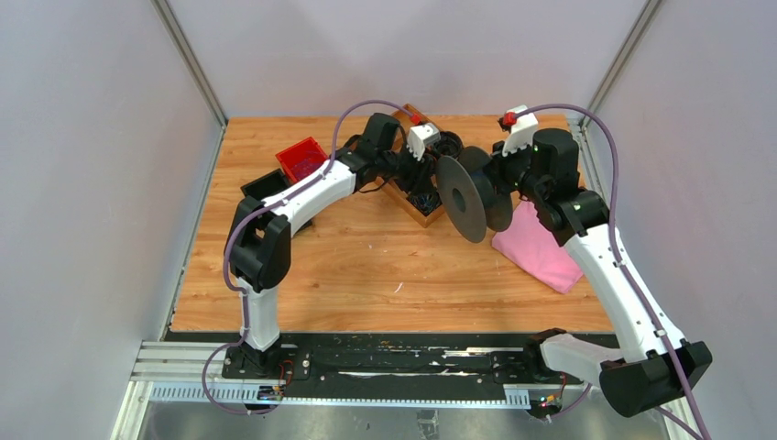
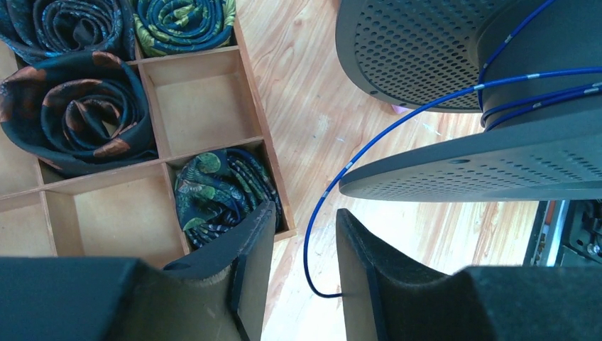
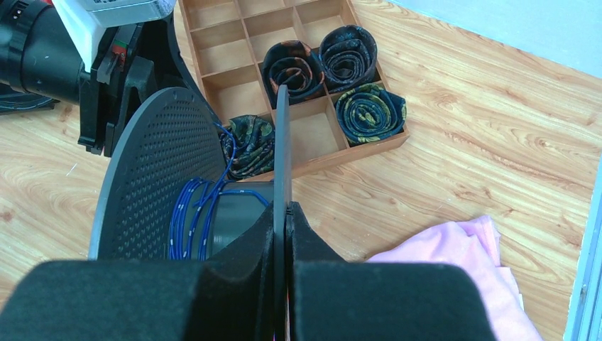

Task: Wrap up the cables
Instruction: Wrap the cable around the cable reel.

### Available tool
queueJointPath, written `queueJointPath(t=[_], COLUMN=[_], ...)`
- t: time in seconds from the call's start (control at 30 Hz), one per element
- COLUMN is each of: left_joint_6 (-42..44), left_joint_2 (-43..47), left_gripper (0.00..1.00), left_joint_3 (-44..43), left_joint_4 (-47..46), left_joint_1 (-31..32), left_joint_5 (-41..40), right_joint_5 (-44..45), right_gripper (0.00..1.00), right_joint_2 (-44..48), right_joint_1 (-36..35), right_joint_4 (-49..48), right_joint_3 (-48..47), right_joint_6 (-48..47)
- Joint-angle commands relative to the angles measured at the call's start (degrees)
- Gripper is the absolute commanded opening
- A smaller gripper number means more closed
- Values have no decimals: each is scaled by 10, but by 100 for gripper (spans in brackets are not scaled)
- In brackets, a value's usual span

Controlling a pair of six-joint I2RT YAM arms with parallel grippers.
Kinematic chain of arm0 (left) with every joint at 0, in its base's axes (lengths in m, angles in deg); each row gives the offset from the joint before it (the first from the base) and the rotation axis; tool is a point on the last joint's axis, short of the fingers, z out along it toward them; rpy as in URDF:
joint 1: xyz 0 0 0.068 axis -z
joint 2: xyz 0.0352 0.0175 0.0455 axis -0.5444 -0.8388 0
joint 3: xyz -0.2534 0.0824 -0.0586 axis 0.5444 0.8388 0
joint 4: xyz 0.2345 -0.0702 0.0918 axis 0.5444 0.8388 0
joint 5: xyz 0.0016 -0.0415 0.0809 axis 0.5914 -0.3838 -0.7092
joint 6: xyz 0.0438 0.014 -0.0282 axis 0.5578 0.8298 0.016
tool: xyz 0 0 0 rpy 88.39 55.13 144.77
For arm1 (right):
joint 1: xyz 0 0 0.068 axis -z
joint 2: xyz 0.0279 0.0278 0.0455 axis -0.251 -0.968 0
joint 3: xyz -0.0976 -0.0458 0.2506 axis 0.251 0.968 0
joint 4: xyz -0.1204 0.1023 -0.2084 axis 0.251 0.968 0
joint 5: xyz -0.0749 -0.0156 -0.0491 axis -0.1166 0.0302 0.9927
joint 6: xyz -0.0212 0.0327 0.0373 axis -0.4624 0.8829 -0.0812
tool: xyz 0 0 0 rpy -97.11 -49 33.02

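Observation:
A thin blue cable [image 2: 369, 145] runs from the hub of a dark grey perforated spool [image 2: 426, 50] down into the gap of my left gripper [image 2: 305, 211]. That gripper is open, and the cable's free end curls against the inner face of its right finger [image 2: 369, 284] without being pinched. Several turns of the cable [image 3: 188, 217] lie wound on the spool's hub. My right gripper [image 3: 285, 207] is shut on the edge of the spool's near flange [image 3: 282, 142] and holds the spool [image 1: 461, 197] upright above the table.
A wooden compartment tray [image 2: 259, 135] with rolled patterned ties sits beneath the left gripper, below the spool. A pink cloth [image 1: 541, 252] lies on the table under the right arm. A red bin [image 1: 302, 158] and a black bin [image 1: 266, 188] stand at the back left.

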Motion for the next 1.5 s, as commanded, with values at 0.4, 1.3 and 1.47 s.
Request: queueJointPath(t=[0.4, 1.3, 1.47], left_joint_6=[-67, -161, -166], left_joint_2=[10, -15, -20], left_gripper=[46, 52, 52], left_joint_3=[-16, -22, -23], left_joint_4=[-22, -58, -55], left_joint_1=[-32, -56, -59], left_joint_5=[76, 161, 167], right_joint_5=[-3, -4, -5], right_gripper=[1, 1, 1], right_joint_2=[24, 26, 25], right_joint_1=[13, 16, 16], right_joint_4=[-29, -33, -33], right_joint_3=[4, 12, 13], right_joint_6=[4, 4, 4])
